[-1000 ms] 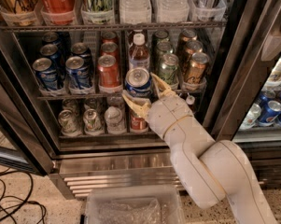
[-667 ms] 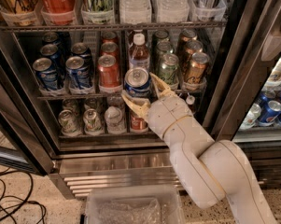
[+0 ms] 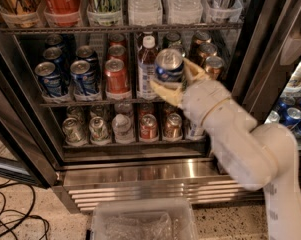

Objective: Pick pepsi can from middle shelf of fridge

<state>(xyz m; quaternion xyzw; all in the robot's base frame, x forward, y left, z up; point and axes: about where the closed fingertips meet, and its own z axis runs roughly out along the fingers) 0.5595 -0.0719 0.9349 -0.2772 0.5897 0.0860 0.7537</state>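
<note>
My gripper [image 3: 176,79] is shut on a blue pepsi can [image 3: 169,65], its cream fingers [image 3: 162,91] clasping the can from below and from the right. The can is tilted, silver top toward the camera, and sits in front of the middle shelf [image 3: 70,103] of the fridge [image 3: 155,176]. More blue pepsi cans [image 3: 85,77] stand in the left lanes of that shelf, beside a red can [image 3: 117,76] and a clear bottle [image 3: 146,64]. Bronze cans [image 3: 213,64] stand behind my wrist.
Tall cans and bottles [image 3: 142,1] fill the rack above. The bottom rack [image 3: 120,126] holds several cans. A clear plastic bin [image 3: 142,221] sits on the floor below. Cables [image 3: 10,216] lie at the left. A neighbouring cooler [image 3: 290,116] with blue cans stands at the right.
The gripper has carried the pepsi can up and to the right, away from the shelf's front edge, and the can still tilts toward the camera.
</note>
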